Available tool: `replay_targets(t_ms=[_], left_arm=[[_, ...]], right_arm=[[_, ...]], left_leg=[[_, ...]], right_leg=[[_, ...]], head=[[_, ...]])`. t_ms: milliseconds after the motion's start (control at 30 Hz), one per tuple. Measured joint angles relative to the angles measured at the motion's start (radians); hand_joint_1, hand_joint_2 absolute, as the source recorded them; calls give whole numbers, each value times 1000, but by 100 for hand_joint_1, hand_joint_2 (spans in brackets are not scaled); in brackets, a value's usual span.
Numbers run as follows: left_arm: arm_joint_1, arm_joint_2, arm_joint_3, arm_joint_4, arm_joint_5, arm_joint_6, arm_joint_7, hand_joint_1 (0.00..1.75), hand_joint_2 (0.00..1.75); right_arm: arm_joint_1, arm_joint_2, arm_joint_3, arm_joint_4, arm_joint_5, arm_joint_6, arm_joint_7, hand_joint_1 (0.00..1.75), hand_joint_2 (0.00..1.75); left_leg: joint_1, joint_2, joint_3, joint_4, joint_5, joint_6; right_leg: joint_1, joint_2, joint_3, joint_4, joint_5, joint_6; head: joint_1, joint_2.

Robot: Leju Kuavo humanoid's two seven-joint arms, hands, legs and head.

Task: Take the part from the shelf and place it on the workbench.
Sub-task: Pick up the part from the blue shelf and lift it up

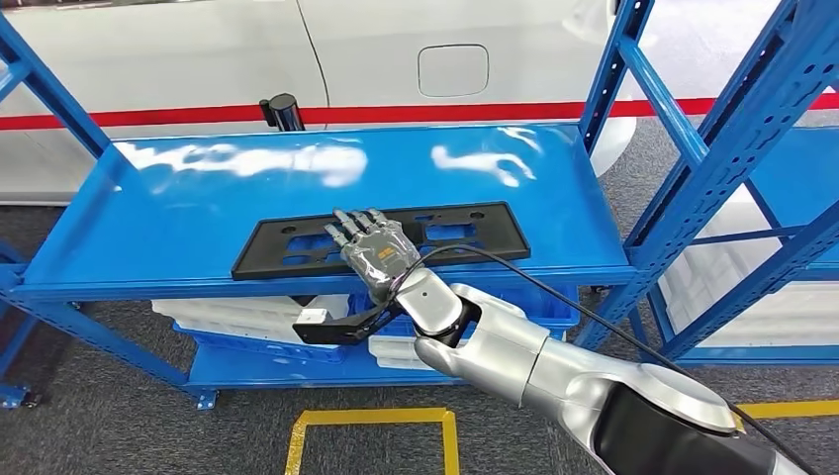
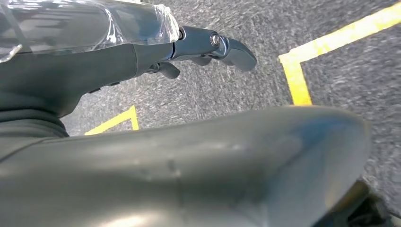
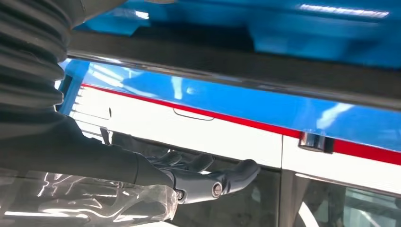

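1 black part [image 1: 297, 244] on blue shelf [image 1: 158, 223]; R hand [image 1: 374, 247] flat on it, fingers spread, gripping nothing.

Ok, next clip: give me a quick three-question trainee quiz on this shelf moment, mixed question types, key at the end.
1. True or false: the right hand is over the black flat part on the blue shelf, fingers spread.
2. Which colour is the floor tape in front of the shelf? A) yellow B) green C) white
3. Fill in: the left hand hangs above the grey ____, holding nothing.

Key: 1 true; 2 A; 3 floor.
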State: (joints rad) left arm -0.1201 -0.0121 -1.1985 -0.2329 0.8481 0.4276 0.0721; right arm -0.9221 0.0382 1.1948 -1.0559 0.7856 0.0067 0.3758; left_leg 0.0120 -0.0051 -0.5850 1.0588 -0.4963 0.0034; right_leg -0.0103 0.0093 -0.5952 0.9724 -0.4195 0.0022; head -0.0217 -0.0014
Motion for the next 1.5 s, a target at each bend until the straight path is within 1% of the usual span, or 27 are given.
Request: replay_targets(t_ms=[67, 100, 133, 167, 233, 267, 300, 400, 467, 500, 567, 600, 633, 667, 700, 733, 767, 800, 833, 933, 1100, 1167, 1200, 1233, 1300, 1333, 1500], left_arm=[[1, 0, 0, 0, 0, 0, 0, 0, 0], [2, 0, 0, 0, 0, 0, 0, 0, 0], [4, 0, 0, 0, 0, 0, 0, 0, 0], [4, 0, 0, 0, 0, 0, 0, 0, 0], [4, 0, 0, 0, 0, 0, 0, 0, 0], [3, 0, 0, 0, 0, 0, 0, 0, 0], [3, 0, 0, 0, 0, 0, 0, 0, 0], [4, 0, 0, 0, 0, 0, 1, 0, 0], [3, 0, 0, 0, 0, 0, 1, 0, 0], [2, 0, 0, 0, 0, 0, 1, 0, 0], [1, 0, 0, 0, 0, 0, -1, 0, 0], [2, 0, 0, 0, 0, 0, -2, 0, 0], [3, 0, 0, 0, 0, 0, -4, 0, 0], [4, 0, 0, 0, 0, 0, -5, 0, 0], [4, 0, 0, 0, 0, 0, -6, 0, 0], [4, 0, 0, 0, 0, 0, -5, 0, 0], [3, 0, 0, 0, 1, -1, -5, 0, 0], [2, 0, 0, 0, 2, -1, -5, 0, 0], [1, 0, 0, 0, 3, -2, -5, 0, 0], [2, 0, 0, 0, 7, -4, -5, 0, 0], [1, 0, 0, 0, 9, -6, -5, 0, 0], [1, 0, 0, 0, 11, -6, -5, 0, 0], [1, 0, 0, 0, 12, -6, -5, 0, 0], [1, 0, 0, 0, 12, -6, -5, 0, 0], [1, 0, 0, 0, 14, -6, -6, 0, 0], [1, 0, 0, 0, 15, -6, -6, 0, 0], [1, 0, 0, 0, 21, -6, -7, 0, 0]], right_arm=[[1, -1, 0, 2, -6, 6, 4, 0, 175], [4, -2, 0, 3, -8, 9, 6, 0, 175], [6, -3, 0, 5, -10, 11, 7, 0, 175], [7, -3, 0, 7, -12, 13, 8, 0, 175], [7, -4, 0, 10, -15, 15, 9, 0, 175], [6, -5, 0, 11, -17, 17, 10, 0, 175], [5, -6, 0, 13, -20, 20, 10, 0, 175], [4, -9, 0, 18, -29, 30, 14, 0, 175], [1, -11, -1, 20, -32, 33, 17, 0, 175], [0, -13, -1, 21, -33, 35, 18, 0, 175], [2, -17, -1, 24, -37, 40, 19, 0, 175], [5, -20, -1, 26, -39, 43, 21, 0, 175], [7, -23, -1, 28, -42, 45, 22, 0, 175], [9, -26, -1, 29, -44, 47, 23, 0, 175], [9, -28, -1, 30, -46, 48, 24, 0, 175], [8, -29, -1, 30, -48, 49, 25, 0, 175], [7, -30, -1, 30, -49, 49, 25, 0, 175], [6, -31, -1, 30, -50, 50, 26, 0, 175], [6, -32, -1, 30, -51, 52, 27, 0, 175], [5, -33, -1, 30, -65, 64, 34, 0, 175], [-5, -34, -1, 36, -105, 111, 72, 0, 175], [-10, -34, -1, 43, -115, 126, 87, 20, 175], [-12, -34, -1, 47, -119, 130, 92, 45, 175], [-14, -34, -1, 51, -122, 134, 96, 89, 175], [-16, -34, -1, 58, -134, 145, 104, 156, 175], [-16, -35, -1, 63, -140, 150, 108, 175, 175], [-20, -36, -1, 80, -156, 159, 121, 175, 175]], left_leg=[[2, 0, -83, 143, -47, -8], [2, 0, -116, 191, -54, -9], [2, 0, -133, 203, -40, -10], [2, 0, -128, 171, -8, -8], [1, 0, -76, 29, 81, -1], [-1, 0, -49, -36, 109, 5], [-4, 0, -32, -77, 122, 10], [-9, -1, -21, -97, 114, 25], [-5, -1, -9, -104, 110, 36], [-3, -1, -3, -107, 108, 42], [-4, -1, 6, -107, 100, 51], [-4, -2, 10, -107, 97, 53], [-4, -3, 16, -106, 93, 53], [-4, -4, 22, -106, 89, 52], [-4, -5, 30, -106, 83, 49], [-4, -6, 38, -106, 77, 46], [-6, -6, 44, -105, 71, 41], [-8, -7, 48, -105, 65, 37], [-11, -7, 49, -104, 61, 36], [-13, -5, 51, -105, 57, 45], [-11, -4, 57, -116, 60, 41], [-11, -4, 58, -119, 61, 34], [-11, -4, 58, -120, 61, 31], [-10, -4, 58, -120, 61, 28], [-10, -4, 58, -120, 61, 24], [-10, -4, 58, -120, 61, 22], [-12, -4, 58, -120, 62, 20]], right_leg=[[0, 0, 5, 0, -7, -5], [0, 1, 9, 0, -11, -5], [0, 2, 15, 0, -16, -5], [0, 3, 23, 0, -22, -4], [0, 5, 41, 0, -34, 1], [2, 6, 46, 0, -40, 5], [4, 7, 48, -1, -44, 10], [4, 7, 52, -5, -53, 26], [3, 4, 43, 28, -73, 36], [3, 3, 20, 78, -95, 39], [2, 2, -59, 220, -146, 43], [1, 2, -96, 276, -157, 44], [1, 2, -118, 297, -149, 45], [0, 1, -120, 278, -122, 45], [-1, 0, -102, 221, -80, 44], [-1, -1, -73, 144, -35, 42], [0, -2, -45, 76, -3, 39], [1, -3, -25, 29, 15, 35], [2, -3, -15, 5, 20, 32], [3, 0, -15, 1, 20, 29], [6, 2, -15, 1, 16, 22], [7, 2, -14, 1, 16, 20], [7, 2, -14, 1, 15, 20], [7, 2, -14, 1, 15, 19], [8, 2, -14, 1, 16, 18], [8, 2, -14, 1, 16, 18], [6, 2, -13, 1, 18, 16]], head=[[-1, 0], [-1, 0], [-1, 0], [-1, 0], [-1, 0], [-1, 0], [-2, 0], [-2, 0], [-1, 0], [-1, 0], [-1, 0], [-1, 0], [-1, 0], [-1, 0], [-1, 0], [0, 0], [-1, 0], [-1, 0], [-1, 0], [-2, 0], [-2, 0], [-2, 0], [-2, 0], [-2, 0], [-2, 0], [-2, 0], [-2, 0]])
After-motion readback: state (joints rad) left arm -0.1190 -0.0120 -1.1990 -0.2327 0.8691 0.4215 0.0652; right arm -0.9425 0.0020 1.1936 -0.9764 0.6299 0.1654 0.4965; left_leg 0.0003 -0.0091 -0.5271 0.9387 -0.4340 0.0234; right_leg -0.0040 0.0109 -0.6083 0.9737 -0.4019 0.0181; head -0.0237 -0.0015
